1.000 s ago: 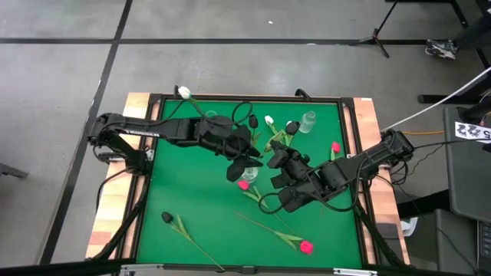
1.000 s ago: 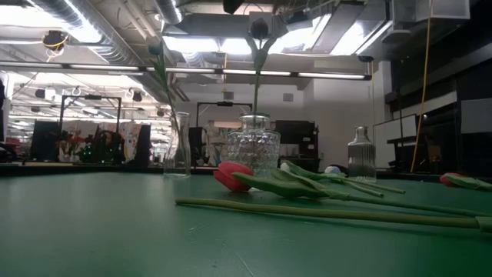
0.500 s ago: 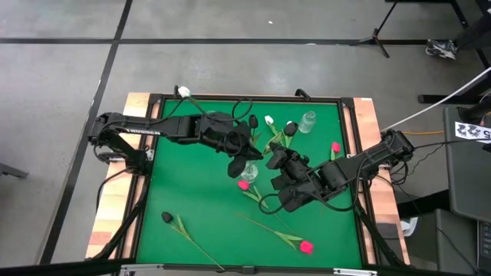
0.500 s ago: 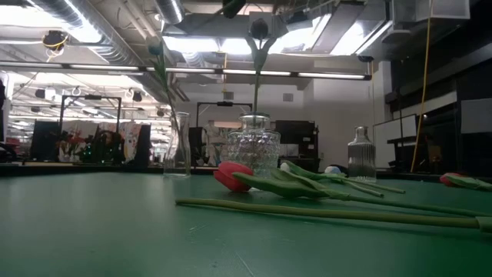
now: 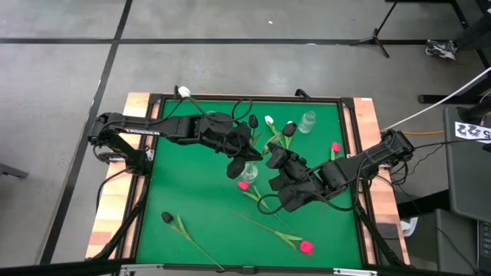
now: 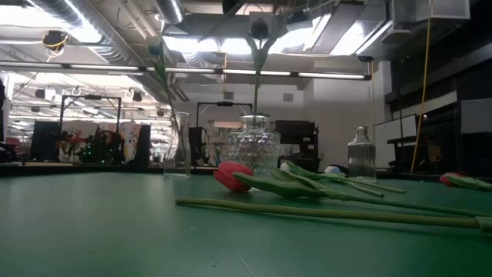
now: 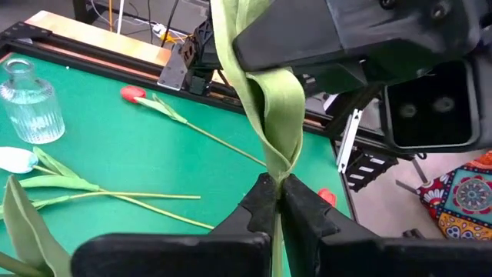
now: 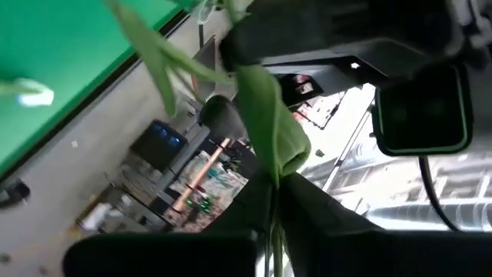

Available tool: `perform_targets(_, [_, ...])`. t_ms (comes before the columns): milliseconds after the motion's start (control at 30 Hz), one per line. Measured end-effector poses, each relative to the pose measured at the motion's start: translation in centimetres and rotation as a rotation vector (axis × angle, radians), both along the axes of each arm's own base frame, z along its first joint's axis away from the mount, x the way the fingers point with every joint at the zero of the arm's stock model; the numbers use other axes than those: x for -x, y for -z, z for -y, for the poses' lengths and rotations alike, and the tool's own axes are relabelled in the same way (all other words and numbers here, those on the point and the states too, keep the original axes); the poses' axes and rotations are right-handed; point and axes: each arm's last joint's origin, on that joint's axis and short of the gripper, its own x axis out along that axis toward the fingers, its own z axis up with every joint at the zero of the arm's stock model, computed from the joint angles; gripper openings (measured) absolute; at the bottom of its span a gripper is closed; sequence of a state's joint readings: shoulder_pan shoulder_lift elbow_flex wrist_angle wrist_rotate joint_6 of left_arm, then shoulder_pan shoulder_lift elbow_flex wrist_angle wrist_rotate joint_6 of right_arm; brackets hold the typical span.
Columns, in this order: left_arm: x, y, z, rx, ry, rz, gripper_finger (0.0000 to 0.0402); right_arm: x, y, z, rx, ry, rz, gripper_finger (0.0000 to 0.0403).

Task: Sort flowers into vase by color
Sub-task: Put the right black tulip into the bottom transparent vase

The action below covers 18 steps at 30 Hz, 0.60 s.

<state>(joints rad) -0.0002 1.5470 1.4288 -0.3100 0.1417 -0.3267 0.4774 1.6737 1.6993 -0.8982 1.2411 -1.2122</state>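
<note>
1. Left gripper (image 7: 278, 201) pinched shut on a green stem (image 7: 270, 127) over the table's middle.
2. Right gripper (image 8: 275, 201) also clamped on the same stem, facing the left one.
3. Round vase (image 6: 254, 146) below holds a black tulip (image 6: 259, 29).
4. Pink tulips (image 5: 307, 247) and another black one (image 5: 166, 218) lie on the green mat (image 5: 199, 199).

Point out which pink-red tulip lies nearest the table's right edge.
The pink-red tulip beside the right arm; the other two lie near the middle and toward the front.

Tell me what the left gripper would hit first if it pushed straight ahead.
Probably the right arm's wrist, right ahead of the left gripper, which is shut on a green stem. Depth is unclear.
</note>
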Motion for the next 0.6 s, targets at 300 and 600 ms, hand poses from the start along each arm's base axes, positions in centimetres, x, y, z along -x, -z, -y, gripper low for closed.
perform_targets(300, [0.0,0.0,-0.2,-0.002,-0.008,-0.004,0.0005,-0.4,-0.4,-0.3,-0.133,0.003,0.142,0.0100])
perform_targets(600, [0.0,0.0,-2.1,-0.019,-0.073,0.002,0.0005,-0.4,-0.5,-0.2,-0.185,0.075,0.276,0.0194])
